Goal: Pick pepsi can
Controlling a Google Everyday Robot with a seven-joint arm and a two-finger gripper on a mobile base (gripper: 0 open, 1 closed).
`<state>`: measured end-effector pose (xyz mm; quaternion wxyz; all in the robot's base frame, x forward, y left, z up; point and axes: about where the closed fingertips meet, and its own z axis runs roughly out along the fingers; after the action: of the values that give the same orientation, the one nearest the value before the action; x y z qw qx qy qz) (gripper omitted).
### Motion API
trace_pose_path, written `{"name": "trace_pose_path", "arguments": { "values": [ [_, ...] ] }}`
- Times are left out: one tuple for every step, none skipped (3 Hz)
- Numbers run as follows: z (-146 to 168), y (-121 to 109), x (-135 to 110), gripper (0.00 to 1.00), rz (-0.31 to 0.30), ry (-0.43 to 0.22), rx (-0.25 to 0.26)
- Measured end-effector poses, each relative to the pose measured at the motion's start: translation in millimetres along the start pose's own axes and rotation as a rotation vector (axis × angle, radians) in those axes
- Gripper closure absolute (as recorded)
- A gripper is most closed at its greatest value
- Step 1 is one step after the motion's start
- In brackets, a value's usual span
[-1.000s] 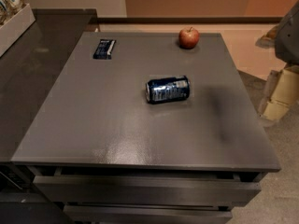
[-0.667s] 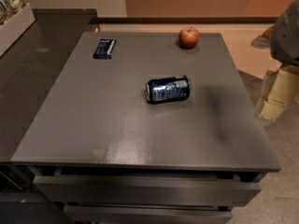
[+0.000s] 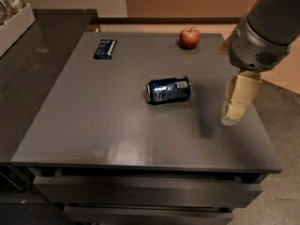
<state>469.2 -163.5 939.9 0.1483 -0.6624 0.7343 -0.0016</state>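
Observation:
The pepsi can (image 3: 168, 90) is dark blue with white print and silver ends. It lies on its side near the middle of the grey table (image 3: 93, 125). My gripper (image 3: 233, 111) hangs from the grey arm (image 3: 262, 36) at the right. It points down over the table's right part, to the right of the can and well apart from it. Nothing shows in the gripper.
A red apple (image 3: 190, 37) stands at the table's back edge. A flat dark blue packet (image 3: 104, 49) lies at the back left. A dark counter (image 3: 33, 64) adjoins the left side, with a white box (image 3: 11, 20) of items on it. Drawers (image 3: 140, 191) are below the front edge.
My arm and gripper have moved left, from beyond the table's right edge to over its right part, nearer the can. The can, apple and packet have not moved.

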Motion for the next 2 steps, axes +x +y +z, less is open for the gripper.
{"name": "trace_pose_path", "arguments": {
  "values": [
    [18.9, -8.8, -25.8, 0.0, -0.059, -0.006, -0.027],
    [37.9, -16.5, -52.7, 0.0, -0.134, 0.002, -0.049]
  ]
}}
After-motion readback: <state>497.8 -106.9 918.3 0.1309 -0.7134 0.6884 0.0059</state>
